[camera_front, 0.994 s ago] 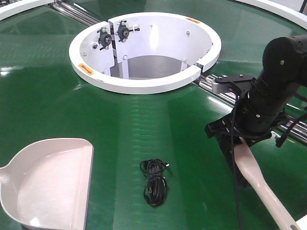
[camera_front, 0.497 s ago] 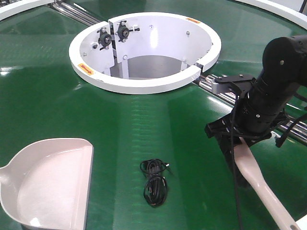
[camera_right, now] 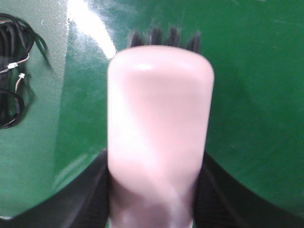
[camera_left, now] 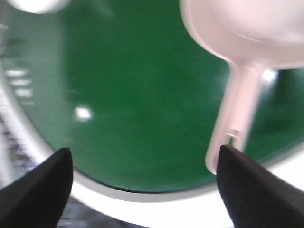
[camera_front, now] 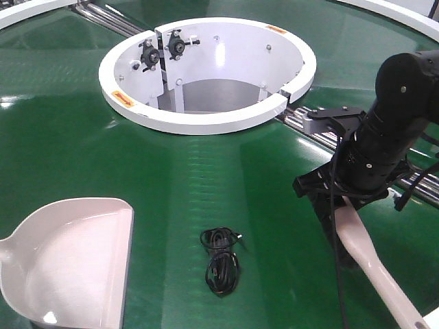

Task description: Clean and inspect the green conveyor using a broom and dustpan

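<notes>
The green conveyor (camera_front: pixel 68 151) fills the exterior view. The dustpan (camera_front: pixel 68 260) lies on it at the front left, mouth facing right. In the left wrist view its handle (camera_left: pixel 235 114) points toward my left gripper (camera_left: pixel 142 190), which is open and empty above the belt edge, its right fingertip (camera_left: pixel 247 185) near the handle end. The left gripper does not show in the exterior view. My right gripper (camera_front: pixel 336 212) is shut on the broom (camera_front: pixel 374 264), whose handle trails to the front right. In the right wrist view the broom back (camera_right: pixel 159 128) sits between the jaws, its dark bristles (camera_right: pixel 164 38) above the belt.
A coiled black cable (camera_front: pixel 221 260) lies on the belt between dustpan and broom, and shows at the left of the right wrist view (camera_right: pixel 12 95). The white ring housing (camera_front: pixel 206 72) stands behind it. Metal roller rails (camera_front: pixel 302 120) run past the right arm.
</notes>
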`<state>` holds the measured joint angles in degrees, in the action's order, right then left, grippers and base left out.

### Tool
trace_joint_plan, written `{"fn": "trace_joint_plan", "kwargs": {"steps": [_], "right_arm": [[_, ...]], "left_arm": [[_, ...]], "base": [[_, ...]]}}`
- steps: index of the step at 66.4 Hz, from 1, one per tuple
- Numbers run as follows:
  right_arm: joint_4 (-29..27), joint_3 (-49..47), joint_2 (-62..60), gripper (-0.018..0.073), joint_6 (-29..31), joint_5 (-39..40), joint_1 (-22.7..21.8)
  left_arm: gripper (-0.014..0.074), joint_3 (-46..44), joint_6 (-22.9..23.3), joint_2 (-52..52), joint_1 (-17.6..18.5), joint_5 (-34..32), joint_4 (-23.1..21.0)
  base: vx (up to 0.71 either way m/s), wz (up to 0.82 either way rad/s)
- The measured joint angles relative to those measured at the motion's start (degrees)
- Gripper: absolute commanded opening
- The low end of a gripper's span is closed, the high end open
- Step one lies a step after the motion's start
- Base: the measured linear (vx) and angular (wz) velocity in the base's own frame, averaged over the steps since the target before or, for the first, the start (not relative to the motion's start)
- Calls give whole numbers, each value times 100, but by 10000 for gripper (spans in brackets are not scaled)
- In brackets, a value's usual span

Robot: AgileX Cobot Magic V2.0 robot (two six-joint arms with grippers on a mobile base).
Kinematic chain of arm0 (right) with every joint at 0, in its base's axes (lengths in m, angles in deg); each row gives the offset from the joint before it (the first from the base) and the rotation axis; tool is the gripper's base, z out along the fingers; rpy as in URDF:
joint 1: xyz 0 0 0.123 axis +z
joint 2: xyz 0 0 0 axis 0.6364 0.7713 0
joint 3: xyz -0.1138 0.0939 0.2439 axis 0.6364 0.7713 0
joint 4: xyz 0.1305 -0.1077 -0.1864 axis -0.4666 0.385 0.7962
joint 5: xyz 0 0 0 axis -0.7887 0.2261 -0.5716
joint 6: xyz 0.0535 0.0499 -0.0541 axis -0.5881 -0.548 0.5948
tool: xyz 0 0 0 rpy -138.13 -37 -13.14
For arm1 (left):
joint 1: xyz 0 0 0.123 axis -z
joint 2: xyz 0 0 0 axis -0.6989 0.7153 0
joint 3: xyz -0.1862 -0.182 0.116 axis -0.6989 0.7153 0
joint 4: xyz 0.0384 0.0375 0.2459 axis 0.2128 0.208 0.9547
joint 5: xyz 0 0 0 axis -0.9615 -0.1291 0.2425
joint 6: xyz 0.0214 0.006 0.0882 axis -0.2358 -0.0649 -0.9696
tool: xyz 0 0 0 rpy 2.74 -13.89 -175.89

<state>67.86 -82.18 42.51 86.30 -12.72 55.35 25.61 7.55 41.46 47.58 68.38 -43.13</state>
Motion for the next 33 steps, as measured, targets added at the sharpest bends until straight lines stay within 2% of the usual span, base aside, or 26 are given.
{"fn": "trace_joint_plan", "kwargs": {"steps": [4, 9, 25, 33], "right_arm": [[0, 0, 0, -6, 0, 0, 0], [0, 0, 0, -6, 0, 0, 0], [0, 0, 0, -6, 0, 0, 0], [0, 0, 0, -6, 0, 0, 0]], "left_arm": [[569, -305, 0, 515, 0, 575, 87], [569, -613, 0, 1035, 0, 957, 182], [569, -953, 0, 1937, -7, 1069, 507], [569, -959, 0, 2186, -145, 1069, 524]], "base": [[0, 0], [0, 0], [0, 0], [0, 0]]}}
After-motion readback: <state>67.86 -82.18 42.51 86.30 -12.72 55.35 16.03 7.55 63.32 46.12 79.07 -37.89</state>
